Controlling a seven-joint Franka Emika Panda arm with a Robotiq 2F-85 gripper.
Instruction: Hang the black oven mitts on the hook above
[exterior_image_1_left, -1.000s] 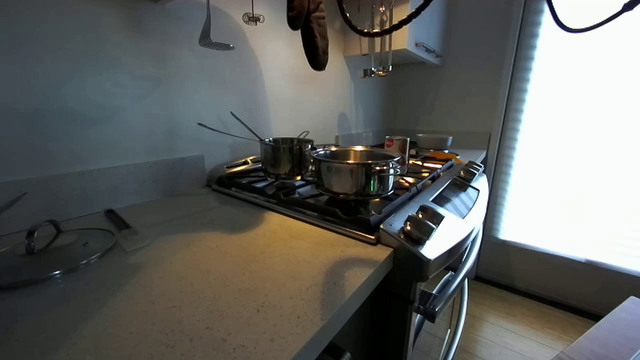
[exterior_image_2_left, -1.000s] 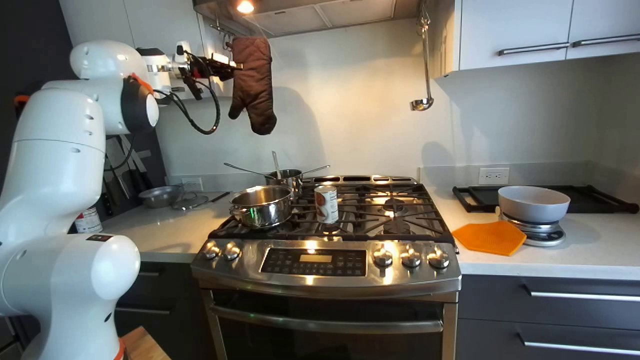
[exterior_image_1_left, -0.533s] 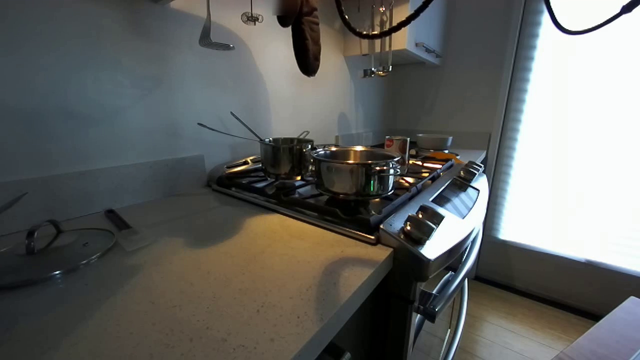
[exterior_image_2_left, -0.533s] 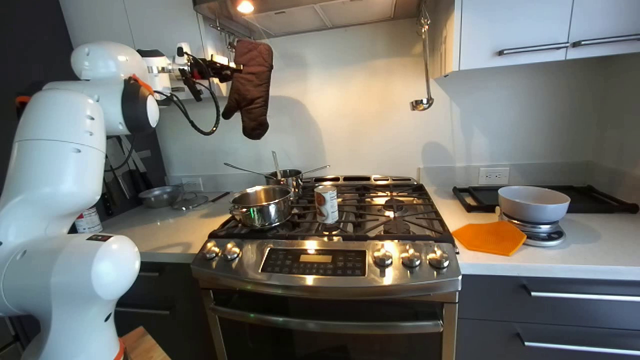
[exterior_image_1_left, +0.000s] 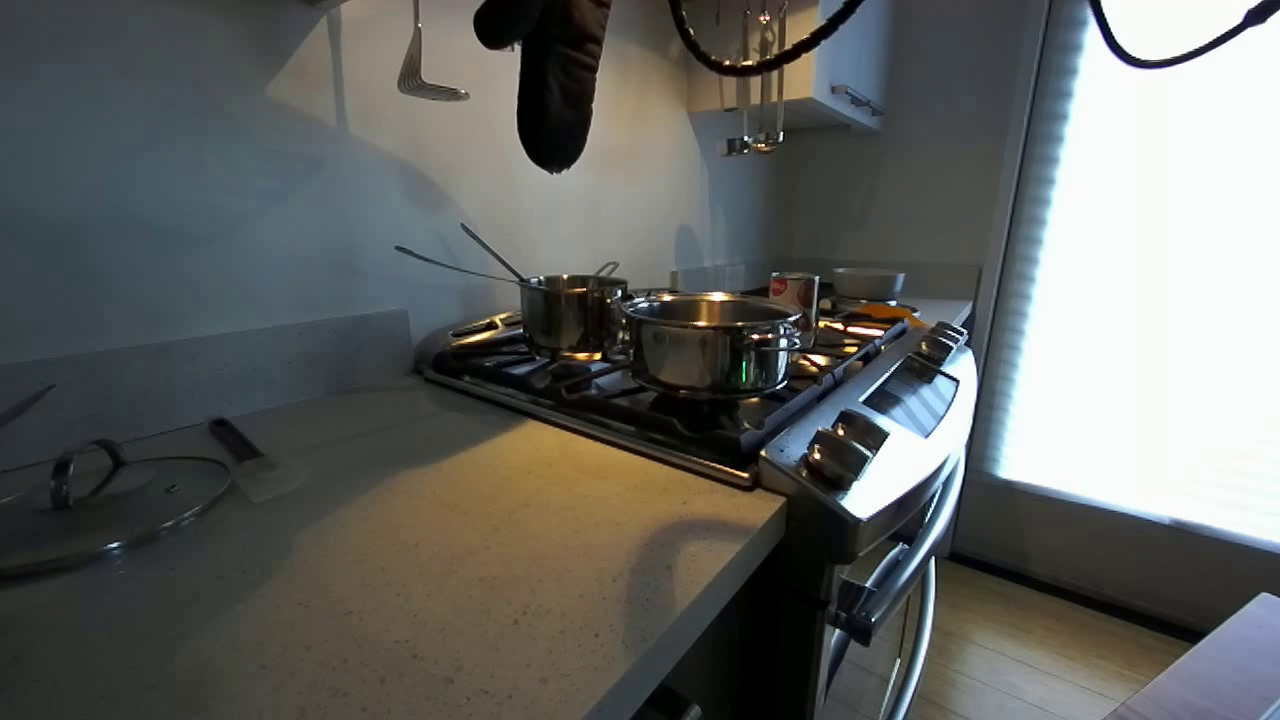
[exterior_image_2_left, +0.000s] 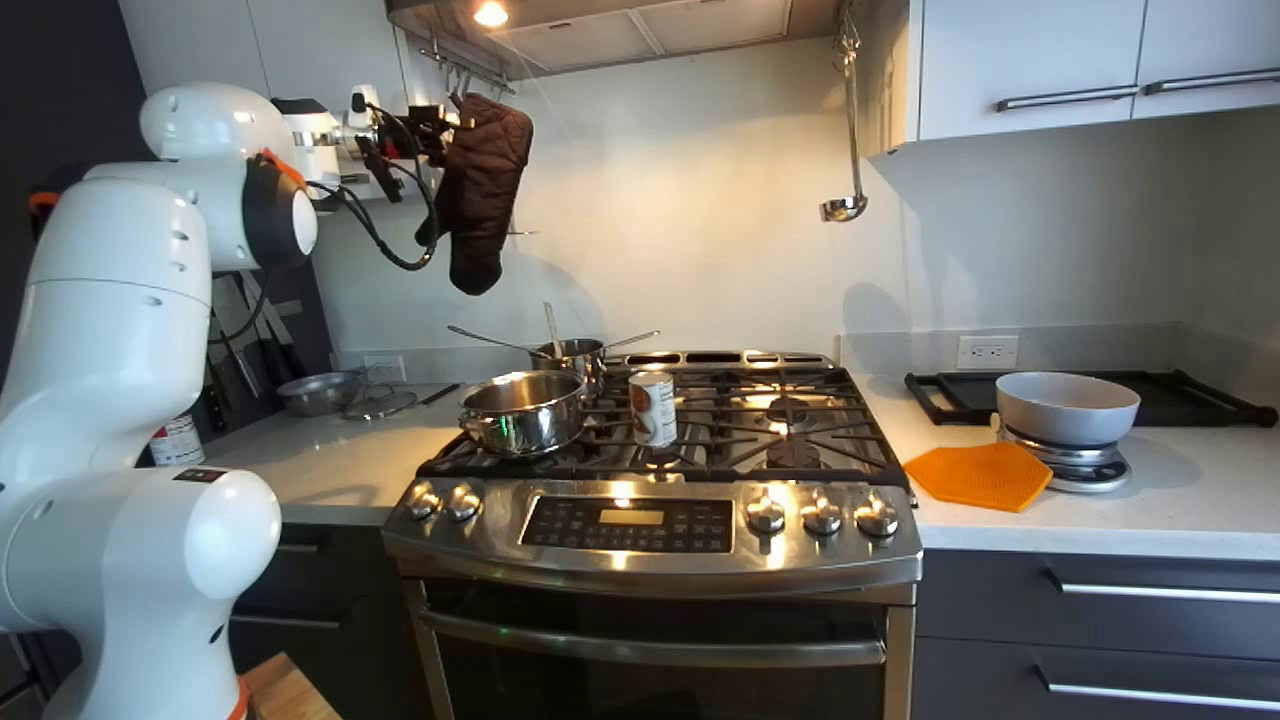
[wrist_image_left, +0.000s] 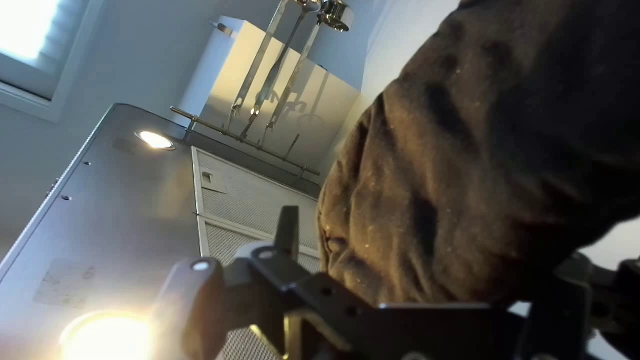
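A claw, jaws apart, sits at a dark oven mitt by the hooks: likely the release, careful retreat next.

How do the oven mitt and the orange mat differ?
Color: the oven mitt is dark brown, the orange mat bright orange.
Shape: the mitt has a thumb, the mat is angular.
Pose: the mitt tilts in midair, the mat lies flat on the counter.
Both look matte.

White arm: I stand it before the front edge of the counter, bent over on top.
Wrist: nearly level.
Gripper: far higher than that edge, fingers spread apart.
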